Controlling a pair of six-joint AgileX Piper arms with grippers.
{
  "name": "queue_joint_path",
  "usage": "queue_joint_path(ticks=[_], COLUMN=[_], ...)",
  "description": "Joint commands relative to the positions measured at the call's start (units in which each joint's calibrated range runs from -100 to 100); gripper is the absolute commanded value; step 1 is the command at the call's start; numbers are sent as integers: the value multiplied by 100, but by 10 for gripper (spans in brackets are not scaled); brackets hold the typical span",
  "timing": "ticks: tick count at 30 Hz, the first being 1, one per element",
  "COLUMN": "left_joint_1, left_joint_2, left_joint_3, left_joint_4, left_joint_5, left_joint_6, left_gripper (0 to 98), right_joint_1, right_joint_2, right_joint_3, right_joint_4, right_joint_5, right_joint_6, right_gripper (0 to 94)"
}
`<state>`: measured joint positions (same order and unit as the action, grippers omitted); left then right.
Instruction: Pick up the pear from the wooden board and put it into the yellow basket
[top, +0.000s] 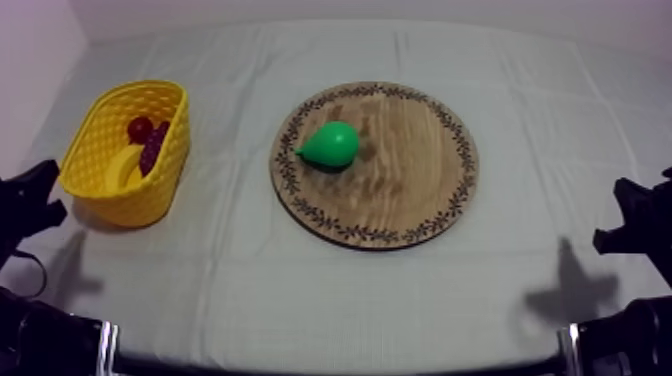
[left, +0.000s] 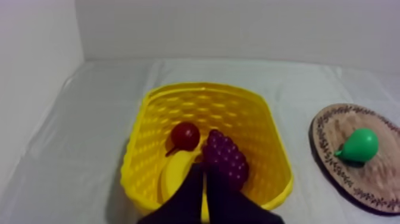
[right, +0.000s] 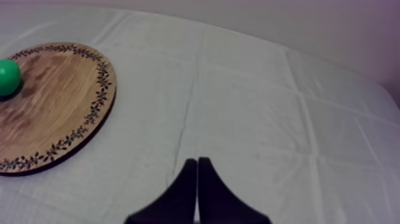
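My left gripper (left: 204, 179) sits closest in the left wrist view, its two black fingers pressed together into a narrow wedge and clenched on nothing, with the tips over the near rim of the yellow basket (left: 202, 88). My right gripper (right: 197, 173) is clenched on nothing too. Its fingers lie flat against each other above the bare cloth of the table (right: 250, 119), well apart from the wooden board (right: 59, 101). In the view from above, both arms are at the table's two sides. Inside the basket lie three toys close together: a banana (left: 175, 173) at the near wall, a bunch of grapes (left: 225, 158) just beside it, and a small red fruit (left: 185, 136) a little farther in, touching the grapes. Beyond the basket, toward the middle of the table, the round board with its patterned rim lies flat, and the pear (top: 331, 145) rests on it — on its side, on the half nearer the basket, its narrow end pointing toward the basket. No gripper touches the pear.
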<state>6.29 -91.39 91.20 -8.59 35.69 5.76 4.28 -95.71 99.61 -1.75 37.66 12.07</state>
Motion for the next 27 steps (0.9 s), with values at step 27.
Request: queue_joint_path(ticks=[27], left_joint_1=[355], left_joint_2=[4830], left_joint_3=[-6448], left_joint_4=[910], left_joint_5=[1815], left_joint_6=[-1080], left_gripper=[0], right_joint_1=[1], right_joint_2=[-5], right_joint_3=[5], right_joint_4=[2], right_joint_5=[0], right_joint_6=[1], right_gripper=[3])
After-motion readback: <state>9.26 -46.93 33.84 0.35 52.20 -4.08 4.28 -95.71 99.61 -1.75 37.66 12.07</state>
